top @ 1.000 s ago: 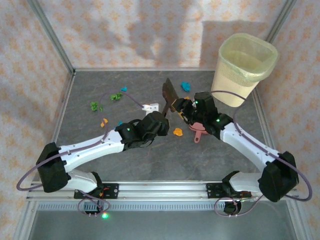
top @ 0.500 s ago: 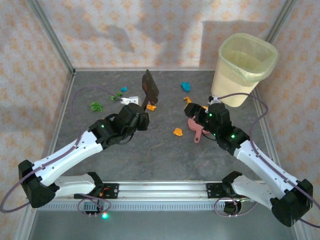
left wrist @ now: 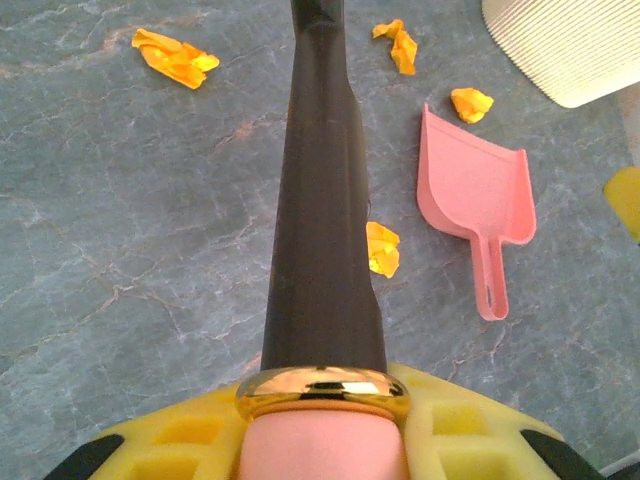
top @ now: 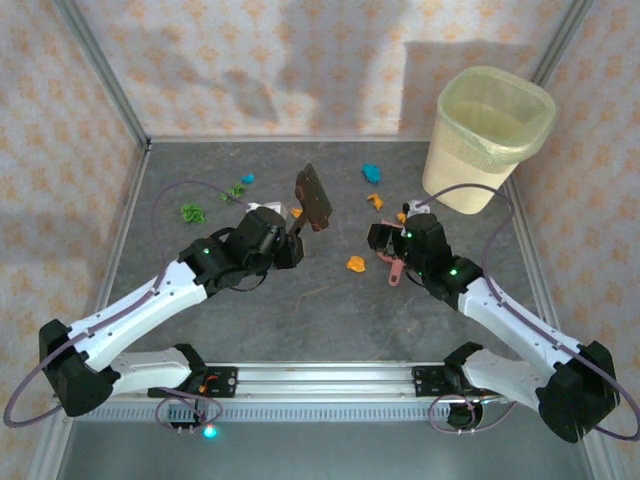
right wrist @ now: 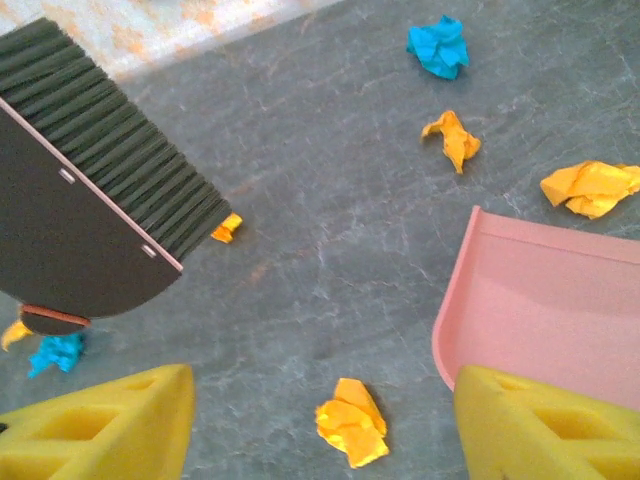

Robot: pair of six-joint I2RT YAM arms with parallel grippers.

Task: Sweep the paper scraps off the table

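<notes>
- As seen from above and behind the arms, both bases were fixed to the aluminium rail (top: 320,378) at the near edge of the table (top: 330,320), a dark grey surface with a stone-like pattern.
- The left tool (top: 288,243) was clamped on the pink handle of a brush (top: 313,197). In the left wrist view its yellow fingers (left wrist: 170,450) pressed in on both sides of the handle, just behind a gold ferrule.
- The right tool (top: 385,240) had its fingers (right wrist: 110,420) set apart with nothing gripped. It hung over the near part of the pink dustpan (left wrist: 470,190).
- The dustpan lay flat on the table, handle toward the near edge and mouth toward the far side.
- The paper scraps (top: 355,264) lay loose on the table:
- One orange scrap lay between the two tools, just left of the dustpan.
- A small orange scrap lay beside the brush bristles. Whether the bristles touched the table could not be determined.
- Two orange scraps lay just beyond the dustpan mouth, with a teal scrap farther on.
- Two green scraps and a teal scrap lay at the far left, well apart from the dustpan.
- A cream bin (top: 490,135) stood upright at the far right corner, near the patterned walls (top: 300,70).
</notes>
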